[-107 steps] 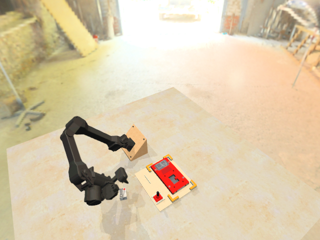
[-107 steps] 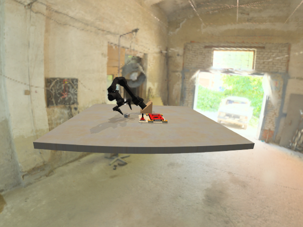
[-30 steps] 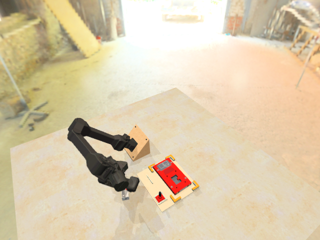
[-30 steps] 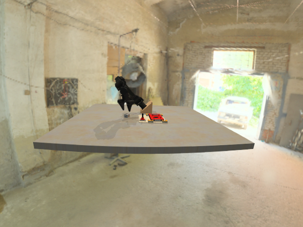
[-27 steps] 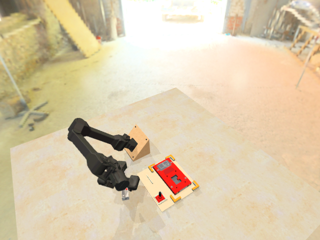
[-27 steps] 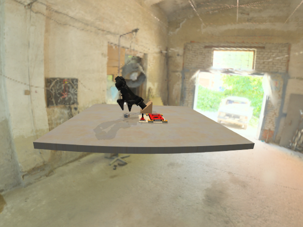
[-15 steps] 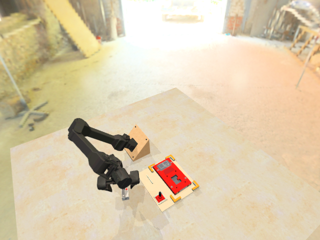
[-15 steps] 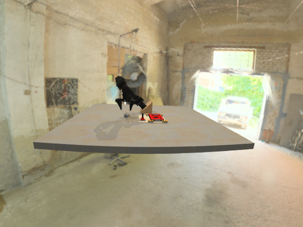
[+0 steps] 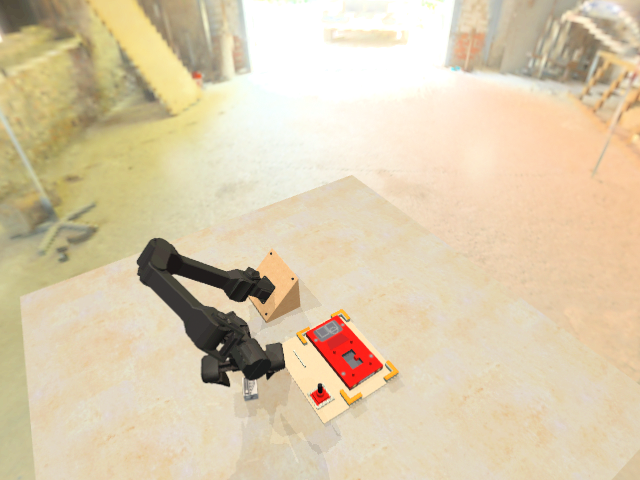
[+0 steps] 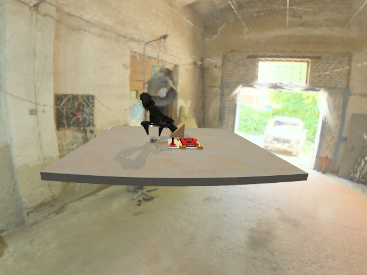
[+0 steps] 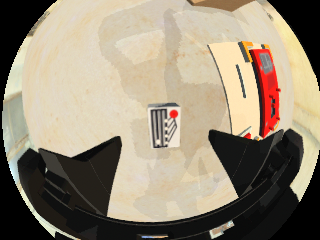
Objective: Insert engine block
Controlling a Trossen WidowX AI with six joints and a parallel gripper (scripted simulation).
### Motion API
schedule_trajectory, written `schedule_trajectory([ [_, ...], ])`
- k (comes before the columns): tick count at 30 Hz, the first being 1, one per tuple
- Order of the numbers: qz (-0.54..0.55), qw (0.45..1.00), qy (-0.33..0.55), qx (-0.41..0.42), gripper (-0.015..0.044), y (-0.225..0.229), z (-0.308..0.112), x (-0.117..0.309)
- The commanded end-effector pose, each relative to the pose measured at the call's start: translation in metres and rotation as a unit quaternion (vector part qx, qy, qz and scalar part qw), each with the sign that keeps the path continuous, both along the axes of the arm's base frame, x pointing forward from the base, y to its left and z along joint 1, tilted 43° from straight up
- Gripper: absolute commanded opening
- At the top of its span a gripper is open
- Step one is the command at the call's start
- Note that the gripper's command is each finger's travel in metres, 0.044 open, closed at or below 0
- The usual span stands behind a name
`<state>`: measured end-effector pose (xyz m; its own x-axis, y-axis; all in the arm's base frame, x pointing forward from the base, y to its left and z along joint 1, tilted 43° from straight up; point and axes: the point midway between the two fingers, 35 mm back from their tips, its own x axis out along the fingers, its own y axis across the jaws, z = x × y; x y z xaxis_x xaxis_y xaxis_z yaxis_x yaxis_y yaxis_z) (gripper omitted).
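Observation:
The engine block (image 9: pixel 250 391) (image 10: pixel 153 139) (image 11: pixel 164 125) is a small grey-white block standing on the table. In the wrist view its top has dark stripes on the left and a red dot at upper right. My gripper (image 9: pixel 248 379) (image 10: pixel 153 135) (image 11: pixel 166 138) is wide open and empty above it, with the block between the fingers' lines in the wrist view. The red car body (image 9: pixel 338 341) (image 10: pixel 183 141) (image 11: pixel 265 85) lies flat to the right of the block. Its opening (image 9: pixel 351 360) is empty, with a small red rib at one edge.
The cream board (image 9: pixel 330 413) (image 11: pixel 227 65) under the car body bears orange corner brackets (image 9: pixel 391 371) and a red piece with an upright black knob (image 9: pixel 320 396) (image 10: pixel 172 144). A wooden wedge (image 9: pixel 290 300) (image 10: pixel 178 132) (image 11: pixel 225 4) carries the arm's base behind the board.

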<state>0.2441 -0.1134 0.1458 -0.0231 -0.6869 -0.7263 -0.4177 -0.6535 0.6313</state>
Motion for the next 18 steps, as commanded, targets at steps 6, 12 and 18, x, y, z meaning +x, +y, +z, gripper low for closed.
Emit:
schedule_trajectory([
  [6,0.002,1.000,0.002,0.000,0.0440,-0.008,-0.010,0.000],
  [12,0.002,1.000,0.002,-0.001,0.0440,-0.015,-0.017,-0.001],
  [18,0.002,1.000,0.002,-0.001,0.0440,-0.020,-0.022,-0.001],
])
